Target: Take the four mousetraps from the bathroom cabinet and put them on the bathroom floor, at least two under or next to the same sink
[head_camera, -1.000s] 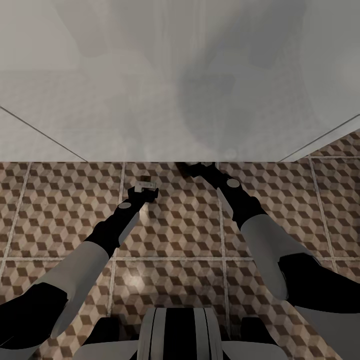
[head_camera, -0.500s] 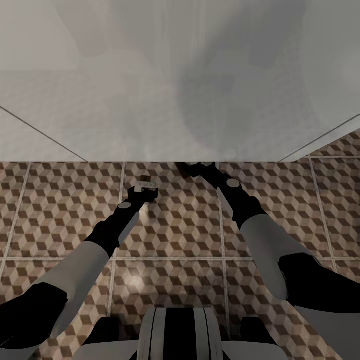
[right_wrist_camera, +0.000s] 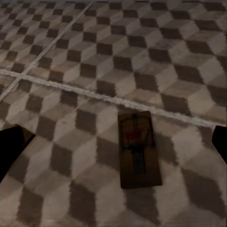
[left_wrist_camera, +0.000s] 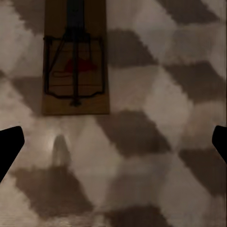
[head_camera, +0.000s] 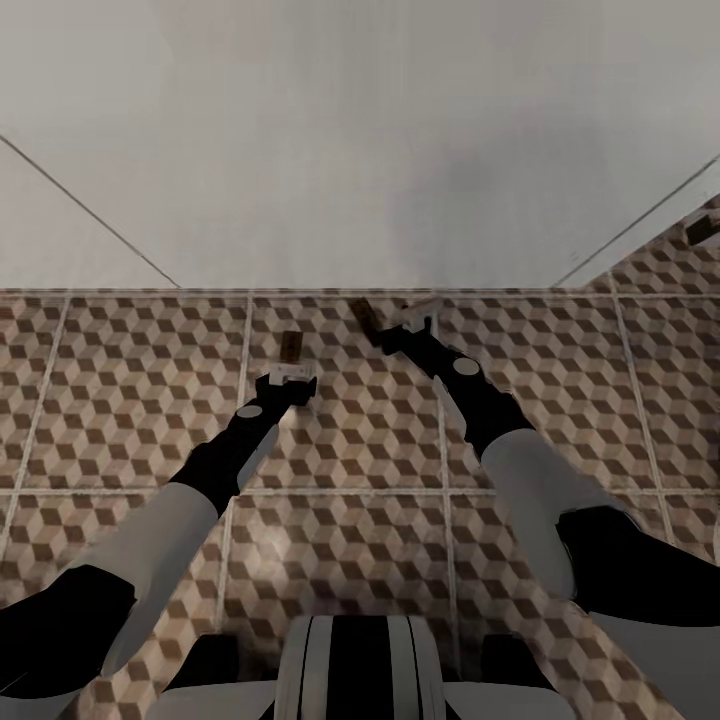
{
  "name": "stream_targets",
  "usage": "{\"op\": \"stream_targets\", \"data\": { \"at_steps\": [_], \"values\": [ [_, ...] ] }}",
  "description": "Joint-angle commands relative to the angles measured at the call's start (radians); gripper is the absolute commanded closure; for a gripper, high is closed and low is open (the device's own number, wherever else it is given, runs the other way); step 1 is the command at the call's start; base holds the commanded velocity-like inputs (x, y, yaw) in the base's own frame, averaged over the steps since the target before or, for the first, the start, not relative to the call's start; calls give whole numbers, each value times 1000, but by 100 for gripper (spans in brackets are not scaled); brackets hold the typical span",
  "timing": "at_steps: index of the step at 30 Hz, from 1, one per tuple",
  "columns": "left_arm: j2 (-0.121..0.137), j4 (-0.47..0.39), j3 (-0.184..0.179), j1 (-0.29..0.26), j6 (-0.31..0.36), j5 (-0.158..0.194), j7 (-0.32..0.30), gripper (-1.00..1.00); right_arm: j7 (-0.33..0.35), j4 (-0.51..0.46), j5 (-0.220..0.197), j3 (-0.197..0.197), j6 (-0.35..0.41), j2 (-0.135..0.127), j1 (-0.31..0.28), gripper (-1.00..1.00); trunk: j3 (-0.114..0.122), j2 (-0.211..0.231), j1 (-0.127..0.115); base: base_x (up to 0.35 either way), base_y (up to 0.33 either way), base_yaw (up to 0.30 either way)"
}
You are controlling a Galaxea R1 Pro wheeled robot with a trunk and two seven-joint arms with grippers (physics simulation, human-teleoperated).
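Two mousetraps lie flat on the bathroom floor [head_camera: 120,420], close to the foot of a pale surface. One mousetrap [head_camera: 291,345] rests just beyond my left gripper [head_camera: 290,380]. In the left wrist view this mousetrap [left_wrist_camera: 75,56] shows its wire and red mark, and the left gripper [left_wrist_camera: 113,142] is open, clear of it. The other mousetrap [head_camera: 364,315] lies beside my right gripper [head_camera: 408,325]. The right wrist view has that mousetrap [right_wrist_camera: 138,149] on the tiles between the spread fingers of the open right gripper [right_wrist_camera: 116,146]. The cabinet is out of view.
A pale grey-white surface [head_camera: 350,150] takes up the upper half of the head view and meets the tiles in a straight edge. A small dark brown piece [head_camera: 703,228] lies on the floor at the far right, too small to identify.
The view has shifted: the blurred pale surface now ends higher up, uncovering both mousetraps on the tiles. Both arms stand as before.
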Motion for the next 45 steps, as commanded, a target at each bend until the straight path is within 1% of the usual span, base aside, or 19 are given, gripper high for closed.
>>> {"op": "stream_targets", "data": {
  "at_steps": [1,45],
  "values": [
    [1,-2,-6,0,4,11,9,-100,1,1,6,-1,-4,0,0,-100,0,0,-1,-313,0,0],
    [1,0,-6,0,4,11,9,-100,-2,4,7,0,-2,-1,0,-100,0,0,-1,-333,0,0]
  ]
}}
